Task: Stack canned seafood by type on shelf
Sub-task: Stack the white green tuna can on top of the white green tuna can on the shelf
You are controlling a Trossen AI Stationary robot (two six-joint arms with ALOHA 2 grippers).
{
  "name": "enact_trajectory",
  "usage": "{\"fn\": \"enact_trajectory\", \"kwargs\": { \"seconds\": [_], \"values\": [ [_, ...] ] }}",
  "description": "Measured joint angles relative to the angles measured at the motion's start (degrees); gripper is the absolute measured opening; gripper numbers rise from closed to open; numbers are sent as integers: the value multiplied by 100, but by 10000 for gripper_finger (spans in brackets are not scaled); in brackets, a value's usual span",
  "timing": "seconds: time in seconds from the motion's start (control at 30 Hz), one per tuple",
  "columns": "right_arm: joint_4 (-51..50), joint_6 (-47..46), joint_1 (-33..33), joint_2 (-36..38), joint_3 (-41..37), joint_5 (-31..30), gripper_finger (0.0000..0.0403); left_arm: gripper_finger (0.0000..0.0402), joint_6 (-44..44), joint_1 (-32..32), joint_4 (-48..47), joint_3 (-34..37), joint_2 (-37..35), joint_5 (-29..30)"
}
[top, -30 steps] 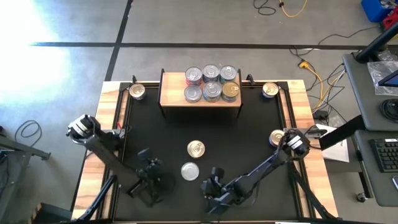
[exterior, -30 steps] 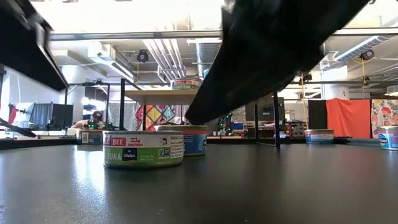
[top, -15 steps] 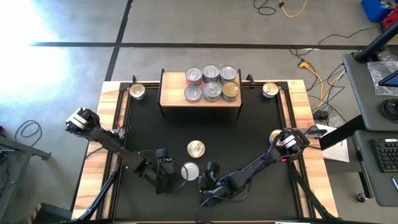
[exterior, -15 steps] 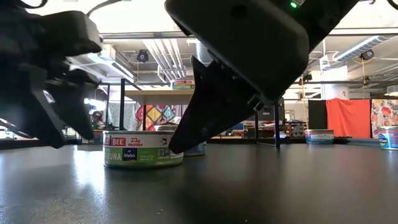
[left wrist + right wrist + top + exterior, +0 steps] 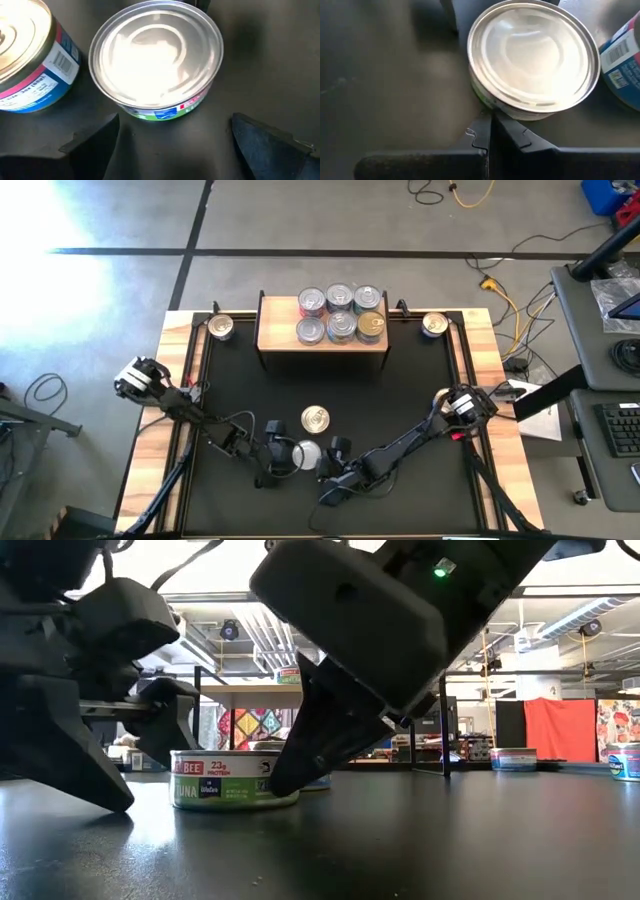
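Note:
A silver-lidded tin (image 5: 305, 453) with a green label (image 5: 232, 789) stands on the black table near its front. A gold-lidded tin (image 5: 315, 419) stands just beyond it. My left gripper (image 5: 283, 455) is open at the silver tin's left. Its fingers (image 5: 90, 145) lie low on the mat just short of the tin (image 5: 155, 60), and no contact shows. My right gripper (image 5: 328, 457) is shut at the tin's right. The wooden shelf (image 5: 275, 330) at the far side bears several tins (image 5: 340, 315). My right gripper has its shut fingertips (image 5: 490, 125) against the lower side wall (image 5: 492, 106) of the silver-lidded tin. They come slanting down from the table's right and near side. The tin stands upright with its base on the mat.
Single tins stand at the table's far left corner (image 5: 220, 327), far right corner (image 5: 433, 325) and right edge (image 5: 445, 400). Wooden planks (image 5: 165, 430) frame the black mat. The mat (image 5: 400, 400) between the shelf and the two front tins is bare.
My left gripper has gone down and toward the table's right, up to the silver-lidded tin. It has turned about as it went, and it has opened. My right gripper has moved a little toward the far and left side, up to that tin's right side, staying shut.

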State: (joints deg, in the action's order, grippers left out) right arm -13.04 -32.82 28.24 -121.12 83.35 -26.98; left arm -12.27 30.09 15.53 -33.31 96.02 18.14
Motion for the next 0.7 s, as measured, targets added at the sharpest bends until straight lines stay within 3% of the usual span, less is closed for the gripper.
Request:
{"fn": "enact_trajectory", "kwargs": {
  "seconds": [0.2,0.7],
  "values": [
    [-152,125,-138,-2,0,28,12,375,536,-230,568,212,23,-37],
    [-736,-11,-272,-4,7,48,12,375,1475,-762,-83,178,-134,135]
  ]
}}
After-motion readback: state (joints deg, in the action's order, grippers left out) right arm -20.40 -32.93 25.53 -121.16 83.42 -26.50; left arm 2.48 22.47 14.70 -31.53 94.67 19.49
